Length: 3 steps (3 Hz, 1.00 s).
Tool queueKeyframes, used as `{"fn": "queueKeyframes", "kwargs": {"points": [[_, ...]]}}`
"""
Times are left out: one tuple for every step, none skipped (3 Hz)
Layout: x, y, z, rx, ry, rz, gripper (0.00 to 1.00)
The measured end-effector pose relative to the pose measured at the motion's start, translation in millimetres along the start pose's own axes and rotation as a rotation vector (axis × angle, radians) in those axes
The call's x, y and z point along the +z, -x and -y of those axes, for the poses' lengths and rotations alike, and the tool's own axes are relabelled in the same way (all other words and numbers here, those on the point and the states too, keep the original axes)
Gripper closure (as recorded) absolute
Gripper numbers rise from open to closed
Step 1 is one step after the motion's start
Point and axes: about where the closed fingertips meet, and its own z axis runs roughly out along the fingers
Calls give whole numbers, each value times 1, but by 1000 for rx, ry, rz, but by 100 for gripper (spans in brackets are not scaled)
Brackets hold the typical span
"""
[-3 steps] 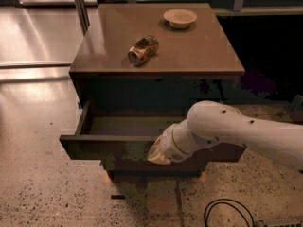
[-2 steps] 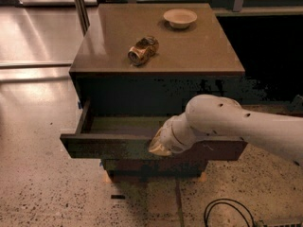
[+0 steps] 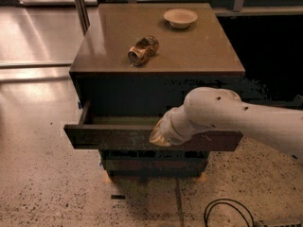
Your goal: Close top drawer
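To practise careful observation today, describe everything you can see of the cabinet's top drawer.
The top drawer is wide, shallow and dark brown, with a flat, handle-less front looking like worn wood. It stands partly pulled out of the cabinet, a strip of its inner floor showing. The gripper is at the front face, near its middle, and seems to touch it.

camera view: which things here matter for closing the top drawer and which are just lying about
Part of the job:
top drawer, pulled out
gripper, at the drawer's front

Just lying about:
crushed can and bowl, on the cabinet top
cable, on the floor
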Motion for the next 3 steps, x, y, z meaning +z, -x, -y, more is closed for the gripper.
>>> {"fn": "queueKeyframes", "kwargs": {"points": [[11, 1, -4, -13, 9, 16, 100], [28, -1, 13, -6, -28, 24, 100], [31, 3, 44, 7, -135, 33, 100]]}}
